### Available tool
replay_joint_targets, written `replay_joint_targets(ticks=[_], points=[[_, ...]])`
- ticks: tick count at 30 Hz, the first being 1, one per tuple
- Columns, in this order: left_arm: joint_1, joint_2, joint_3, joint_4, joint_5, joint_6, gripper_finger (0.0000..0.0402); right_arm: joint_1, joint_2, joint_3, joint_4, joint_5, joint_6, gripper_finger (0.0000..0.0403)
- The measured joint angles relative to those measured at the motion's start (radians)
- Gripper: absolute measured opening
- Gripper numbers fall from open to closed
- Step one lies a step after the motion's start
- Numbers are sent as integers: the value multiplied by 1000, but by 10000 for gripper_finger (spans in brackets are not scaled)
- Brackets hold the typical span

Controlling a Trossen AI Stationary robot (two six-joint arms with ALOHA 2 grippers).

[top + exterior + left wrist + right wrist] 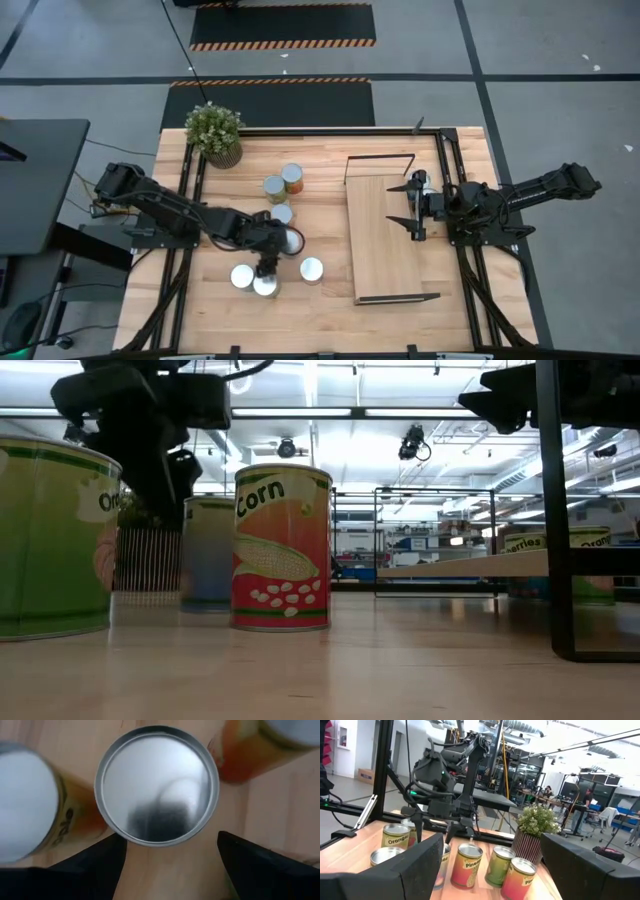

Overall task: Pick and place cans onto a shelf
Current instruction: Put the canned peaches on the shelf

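Left gripper (266,266) hangs over the near-left group of cans with its fingers spread wide and nothing between them. In the left wrist view, one can (157,785) stands ahead of the two finger tips, its round lid beyond them toward the near edge of the table, so the target does not lie straight down from the claw. This can is upright with its long axis vertical, so a vertical descent from above it should, by estimate, put one finger on each side of its wall. Two neighbouring cans stand close on either side, one just beside it to the left and one a little farther off; finger clearance there is the likely hazard. The left arm is the nearer arm to all loose cans. The shelf (385,240) lies to the right of the group, well apart from it, with its long axis running near to far. Right gripper (414,205) waits over the far half of the shelf, fingers wide, empty. Count from the high view: seven can lids on the table (330,310) left of the shelf, one partly covered by the left arm; one shelf; one plant (214,128) at the far left. The low view shows further can labels by the shelf; their number and position cannot be determined.
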Motion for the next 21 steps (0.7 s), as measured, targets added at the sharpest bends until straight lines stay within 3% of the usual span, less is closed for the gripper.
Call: replay_joint_targets(ticks=[21], points=[[41, 65, 4, 165, -58, 23, 318, 0, 5, 0, 26, -27, 4, 339]])
